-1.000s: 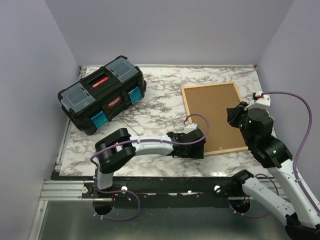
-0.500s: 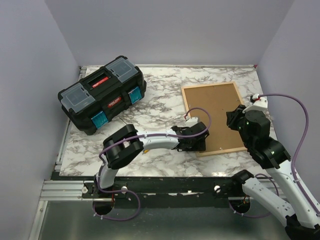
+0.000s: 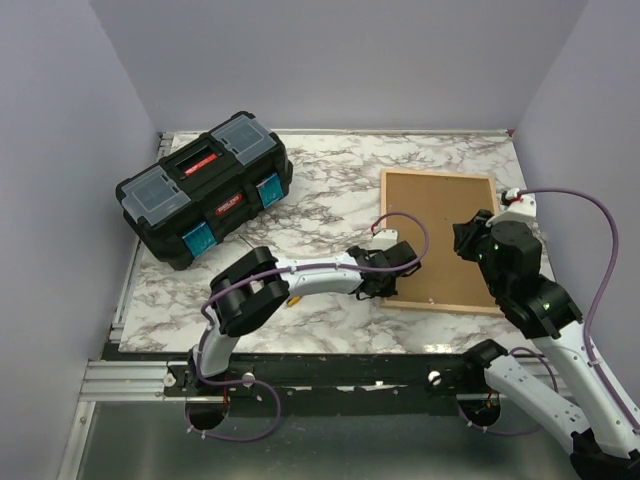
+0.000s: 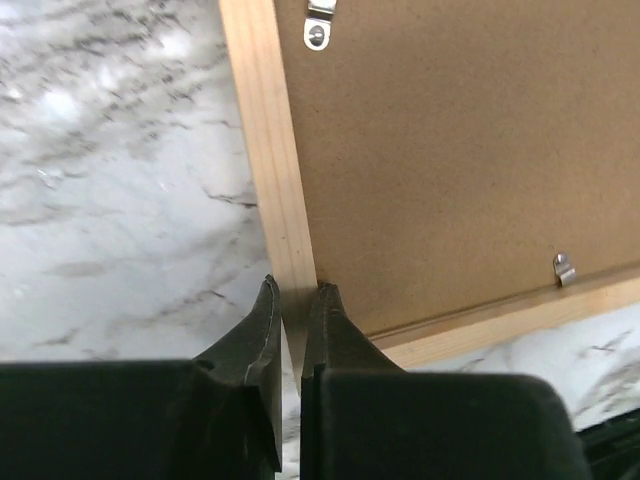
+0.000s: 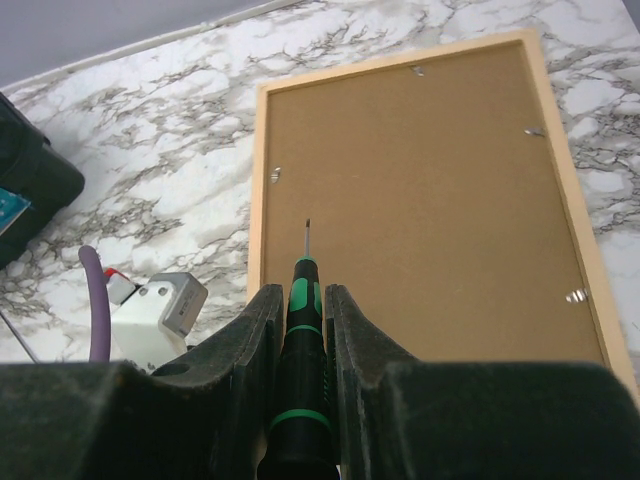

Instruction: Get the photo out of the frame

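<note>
The frame (image 3: pixel 440 174) lies face down on the marble table, right of centre, with its brown backing board (image 3: pixel 440 235) facing up. The photo is hidden beneath the board. My left gripper (image 3: pixel 386 284) is shut on the frame's light-wood left rail (image 4: pixel 268 150) near the near-left corner, one finger on each side of it (image 4: pixel 295 290). Small metal clips (image 4: pixel 318 30) hold the board in. My right gripper (image 5: pixel 303 290) hovers over the frame's right side (image 3: pixel 470 240), shut on a green-and-black screwdriver (image 5: pixel 303 330) whose tip points at the board (image 5: pixel 420 200).
A black toolbox (image 3: pixel 205 187) with red handle and blue latches stands at the back left. The left arm's white wrist and purple cable (image 5: pixel 150 310) lie beside the frame's left rail. Grey walls enclose the table on three sides.
My left gripper has closed on the frame's left rail. The frame has swung from tilted to nearly square and shifted right. The right arm has barely moved.
</note>
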You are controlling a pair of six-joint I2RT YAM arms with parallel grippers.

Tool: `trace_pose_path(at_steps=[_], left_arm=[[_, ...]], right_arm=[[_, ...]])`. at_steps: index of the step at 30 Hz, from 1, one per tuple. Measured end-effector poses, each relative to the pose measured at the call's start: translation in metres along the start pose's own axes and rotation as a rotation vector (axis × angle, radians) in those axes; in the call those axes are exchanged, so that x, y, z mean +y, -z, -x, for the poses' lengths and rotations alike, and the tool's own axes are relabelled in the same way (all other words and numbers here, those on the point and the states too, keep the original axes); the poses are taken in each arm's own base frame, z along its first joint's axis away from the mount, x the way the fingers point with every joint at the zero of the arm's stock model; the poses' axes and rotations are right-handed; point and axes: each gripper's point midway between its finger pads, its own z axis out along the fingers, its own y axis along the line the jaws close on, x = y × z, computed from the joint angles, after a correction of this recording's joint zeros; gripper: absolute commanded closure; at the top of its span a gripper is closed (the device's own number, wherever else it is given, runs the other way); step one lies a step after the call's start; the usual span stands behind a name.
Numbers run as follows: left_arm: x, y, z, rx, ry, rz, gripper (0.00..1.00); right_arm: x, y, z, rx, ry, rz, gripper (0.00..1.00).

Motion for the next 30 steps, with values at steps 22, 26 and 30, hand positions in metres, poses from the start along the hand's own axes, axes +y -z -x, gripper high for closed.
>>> trace_pose_path(at_steps=[22,26,30], left_arm=[[0.101,0.024,0.124,0.125,-0.658,0.016,0.9],[0.101,0.015,0.148,0.088,-0.686,0.054,0.43],[0.113,0.026,0.176,0.004,-0.6,0.145,0.34]], right_arm=[[0.019,-0.012,-0.032,0.12,0.023,0.081,0.99],[0.021,-0.013,-0.035,0.135,0.024,0.093,0.99],[0.024,-0.014,-0.037,0.146,0.019,0.102,0.99]])
